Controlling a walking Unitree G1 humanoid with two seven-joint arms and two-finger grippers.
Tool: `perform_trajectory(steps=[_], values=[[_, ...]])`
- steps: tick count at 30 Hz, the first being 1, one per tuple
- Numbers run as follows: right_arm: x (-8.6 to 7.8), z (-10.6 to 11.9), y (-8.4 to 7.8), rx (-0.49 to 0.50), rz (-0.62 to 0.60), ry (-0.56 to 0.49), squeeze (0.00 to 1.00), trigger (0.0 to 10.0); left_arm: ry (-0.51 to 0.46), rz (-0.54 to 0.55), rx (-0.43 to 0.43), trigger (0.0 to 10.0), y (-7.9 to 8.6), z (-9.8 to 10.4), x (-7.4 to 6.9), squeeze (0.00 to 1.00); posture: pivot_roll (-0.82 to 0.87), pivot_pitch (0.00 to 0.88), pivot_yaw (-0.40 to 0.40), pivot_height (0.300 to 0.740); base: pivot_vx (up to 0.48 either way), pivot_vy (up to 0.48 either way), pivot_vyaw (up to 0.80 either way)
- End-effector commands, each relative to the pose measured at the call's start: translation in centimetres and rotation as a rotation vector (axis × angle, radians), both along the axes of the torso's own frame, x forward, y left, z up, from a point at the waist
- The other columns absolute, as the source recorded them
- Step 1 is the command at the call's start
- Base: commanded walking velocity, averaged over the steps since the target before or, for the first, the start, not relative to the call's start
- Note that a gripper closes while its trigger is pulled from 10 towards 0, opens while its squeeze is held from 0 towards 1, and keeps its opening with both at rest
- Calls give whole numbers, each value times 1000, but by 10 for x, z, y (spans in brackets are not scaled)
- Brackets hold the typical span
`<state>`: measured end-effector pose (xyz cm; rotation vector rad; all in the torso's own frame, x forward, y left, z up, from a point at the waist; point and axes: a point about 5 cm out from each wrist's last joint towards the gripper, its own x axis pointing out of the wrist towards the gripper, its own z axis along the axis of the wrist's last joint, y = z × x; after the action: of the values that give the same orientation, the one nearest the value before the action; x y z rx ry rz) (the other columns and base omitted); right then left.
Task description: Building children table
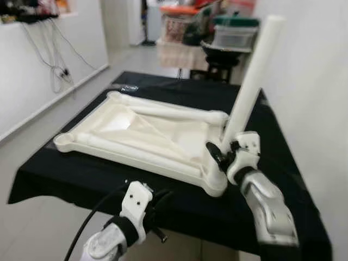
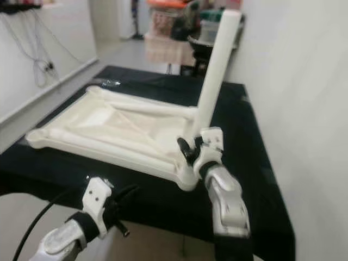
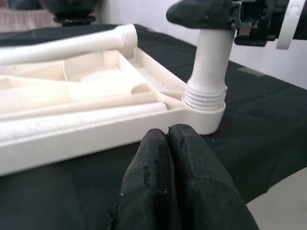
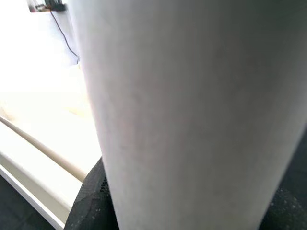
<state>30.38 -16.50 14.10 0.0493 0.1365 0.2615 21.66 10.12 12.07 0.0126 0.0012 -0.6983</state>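
Note:
A white plastic table top (image 1: 136, 130) lies upside down on a black-covered table (image 1: 65, 174). One white leg (image 1: 253, 76) stands upright, slightly tilted, with its threaded end (image 3: 204, 98) in the near right corner socket. My right gripper (image 1: 225, 152) is shut around that leg just above the socket; the leg (image 4: 192, 105) looms close in the right wrist view. Two loose legs (image 1: 174, 113) (image 1: 136, 149) lie along the top's ribs. My left gripper (image 3: 167, 130) is shut with nothing in it, low at the table's front edge, near that same corner.
A white wall (image 1: 315, 81) runs close along the table's right side. Behind the table stand a stool and shelves with containers (image 1: 228, 38). Cables (image 1: 54, 70) hang on the left wall, with bare floor (image 1: 32, 136) to the left.

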Motion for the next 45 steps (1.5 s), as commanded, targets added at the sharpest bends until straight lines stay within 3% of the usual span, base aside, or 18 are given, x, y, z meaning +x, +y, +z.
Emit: perform_trajectory(steps=[1, 3, 4, 5, 6, 12, 13, 18, 22, 23, 34, 36, 37, 38, 40, 41, 43, 45], values=[[-2, -38, -5, -23, 5, 205, 0, 0, -3, -27, -2, 10000, -2, 1, 1, 0, 2, 24, -50, 740, 0, 0, 0], [-2, -38, -5, -23, 5, 205, 0, 0, -3, -27, -2, 10000, -2, 1, 1, 0, 2, 24, -50, 740, 0, 0, 0], [9, -32, 0, -47, 35, 163, 0, 10000, 11, -50, -8, 10000, -4, 0, 2, 0, -1, 17, -49, 740, 0, 0, 0], [13, -26, 6, -57, 81, 134, 0, 10000, 16, -55, -10, 10000, -4, -1, 3, 0, -1, 17, -49, 740, 0, 0, 0], [16, -18, 14, 1, 165, 105, 1000, 10000, 20, -52, -13, 10000, -4, -2, 3, 0, -5, 11, -42, 740, 0, 0, 0], [14, 14, 24, 64, 472, -43, 1000, 10000, 21, -56, -12, 10000, -6, -3, 7, 0, -8, 0, -36, 740, 0, 0, 0], [16, 17, 22, 55, 522, -61, 0, 10000, 21, -63, -11, 10000, -7, -4, 8, 0, -12, 0, -37, 740, 0, 0, 0], [25, 17, 13, 59, 837, -29, 0, 10000, 17, -83, -4, 10000, -11, -6, 13, 0, -18, 0, -36, 740, 0, 0, 0], [31, 17, 10, 76, 858, -6, 0, 10000, 18, -85, -5, 10000, -11, -7, 14, 0, -16, 0, -39, 740, 0, 0, 0], [40, 20, 9, 85, 842, -3, 0, 0, 19, -86, -5, 10000, -12, -7, 15, 0, -14, 0, -41, 740, 0, 0, 0], [35, 21, 2, 39, 845, -40, 0, 0, 24, -88, -9, 10000, -14, -8, 15, 0, -24, 0, -30, 740, 0, 0, 0], [31, 16, -4, 9, 752, -41, 0, 0, 22, -89, -6, 10000, -14, -8, 15, 0, -25, 0, -35, 740, 0, 0, 0], [34, 5, -3, -1, 474, -8, 0, 0, 17, -87, -4, 10000, -13, -7, 14, 0, -29, 0, -42, 740, 0, 0, 0], [34, 5, -3, -1, 474, -8, 0, 0, 17, -87, -4, 10000, -13, -7, 14, 0, -29, 0, -42, 740, 0, 0, 0], [35, 0, -2, -44, 274, -1, 0, 0, 14, -85, -4, 10000, -12, -6, 14, 0, -29, 0, -44, 740, 0, 0, 0], [30, -6, 1, 3, -18, 0, 0, 0, 10, -81, -3, 10000, -12, -5, 14, 0, -34, 0, -41, 740, 0, 0, 0], [2, -24, 33, 39, -38, 68, 0, 0, 4, -76, -3, 10000, -11, -4, 14, 0, -36, 7, -32, 740, 0, 0, 0], [-1, -26, 45, -27, 43, 50, 0, 0, 4, -75, -2, 10000, -11, -4, 14, 0, -40, 8, -16, 740, 0, 0, 0]])
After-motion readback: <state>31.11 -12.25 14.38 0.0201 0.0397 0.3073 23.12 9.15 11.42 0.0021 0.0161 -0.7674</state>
